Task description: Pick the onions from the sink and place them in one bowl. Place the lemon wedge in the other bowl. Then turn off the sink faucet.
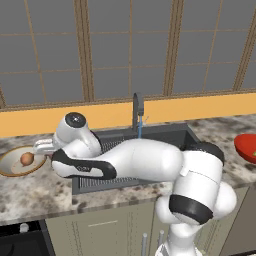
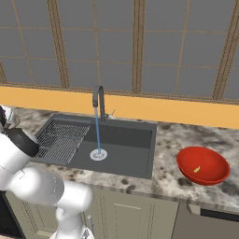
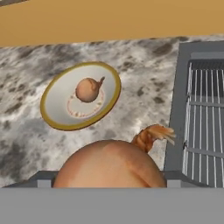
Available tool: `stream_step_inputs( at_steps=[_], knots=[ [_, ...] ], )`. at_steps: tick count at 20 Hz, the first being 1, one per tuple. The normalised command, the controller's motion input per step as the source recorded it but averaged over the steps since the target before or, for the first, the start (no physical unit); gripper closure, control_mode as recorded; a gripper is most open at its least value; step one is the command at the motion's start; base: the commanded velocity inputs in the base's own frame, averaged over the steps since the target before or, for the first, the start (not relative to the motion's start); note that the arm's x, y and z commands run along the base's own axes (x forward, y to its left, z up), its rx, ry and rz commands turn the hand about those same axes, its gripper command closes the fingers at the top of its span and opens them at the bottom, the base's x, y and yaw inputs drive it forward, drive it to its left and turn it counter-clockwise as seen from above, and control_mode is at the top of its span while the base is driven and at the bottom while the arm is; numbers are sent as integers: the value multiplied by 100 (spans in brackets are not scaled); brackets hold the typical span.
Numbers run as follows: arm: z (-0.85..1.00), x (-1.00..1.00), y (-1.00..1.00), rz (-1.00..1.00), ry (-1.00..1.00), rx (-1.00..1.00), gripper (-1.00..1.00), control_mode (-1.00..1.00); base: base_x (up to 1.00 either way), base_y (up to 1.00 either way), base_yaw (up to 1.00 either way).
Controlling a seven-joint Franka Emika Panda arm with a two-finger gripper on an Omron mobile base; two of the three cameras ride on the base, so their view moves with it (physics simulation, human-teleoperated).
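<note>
One onion (image 3: 109, 164) bulks large right in front of the hand camera, and my gripper (image 3: 107, 181) is shut on it, with dark fingertips (image 3: 43, 181) at its sides. A second onion (image 3: 87, 89) lies in the beige bowl (image 3: 46, 103) on the counter just beyond. From the left base view, my gripper (image 1: 42, 146) hovers beside that bowl (image 1: 10, 172) and its onion (image 1: 27, 159). To the right of the sink (image 2: 140, 161), the red bowl (image 2: 210, 177) holds the lemon wedge (image 2: 197, 169). Water streams from the sink faucet (image 2: 99, 100) onto the drain (image 2: 98, 154).
A ribbed rack (image 2: 60, 140) covers the sink's left half. My white arm (image 1: 140, 160) stretches across the sink's front. The speckled stone counter (image 3: 131, 65) surrounds the bowl, and an orange wall strip (image 1: 200, 107) runs behind it.
</note>
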Motion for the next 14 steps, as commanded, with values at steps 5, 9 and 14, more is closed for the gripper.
stream_step_inputs(
  at_steps=[5,9,14],
  knots=[
    [0,24,53,0,0,-2,100,-100,0,0,0],
    [0,26,57,0,0,-3,100,-100,0,0,0],
    [-5,14,41,-3,-2,-6,100,-100,0,0,0]
  ],
)
